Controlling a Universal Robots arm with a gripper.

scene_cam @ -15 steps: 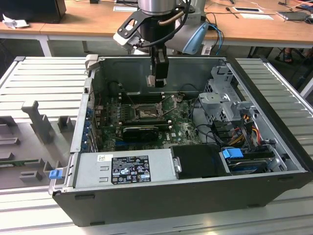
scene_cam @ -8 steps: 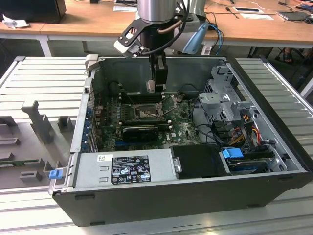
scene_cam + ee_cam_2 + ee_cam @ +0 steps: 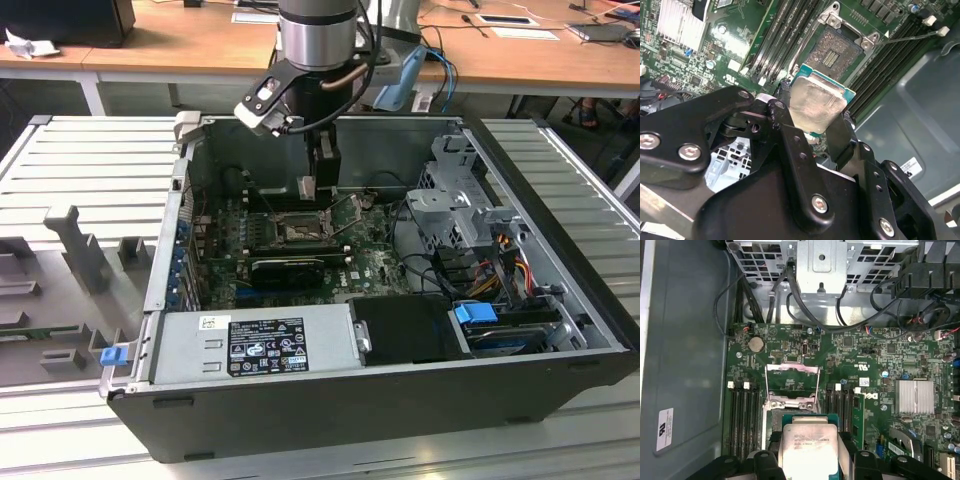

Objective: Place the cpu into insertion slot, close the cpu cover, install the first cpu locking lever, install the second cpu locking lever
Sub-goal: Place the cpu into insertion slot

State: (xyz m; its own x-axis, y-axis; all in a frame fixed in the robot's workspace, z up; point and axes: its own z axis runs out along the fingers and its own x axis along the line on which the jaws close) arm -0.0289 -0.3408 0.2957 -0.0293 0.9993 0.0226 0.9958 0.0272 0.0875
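The cpu (image 3: pixel 817 102), a silvery square chip with a greenish edge, is clamped between my gripper's (image 3: pixel 812 117) black fingers (image 3: pixel 790 135). In the exterior view the gripper (image 3: pixel 310 186) hangs inside the open computer case, just above the insertion slot (image 3: pixel 298 232). The slot (image 3: pixel 837 52) lies bare with its dark pin field exposed. In the first wrist view the cpu (image 3: pixel 809 447) hovers over the slot's near edge (image 3: pixel 790 412). The cpu cover (image 3: pixel 791 378) stands swung open beyond the slot. A thin wire locking lever (image 3: pixel 910 37) is raised beside the slot.
Memory slots (image 3: pixel 742 410) flank the socket on both sides. A thin memory module (image 3: pixel 288 268) sits in front of the socket, with the power supply (image 3: pixel 250 345) nearer. A metal drive cage (image 3: pixel 460 200) and cables (image 3: pixel 500 250) fill the exterior view's right. A finned heatsink (image 3: pixel 914 396) stands nearby.
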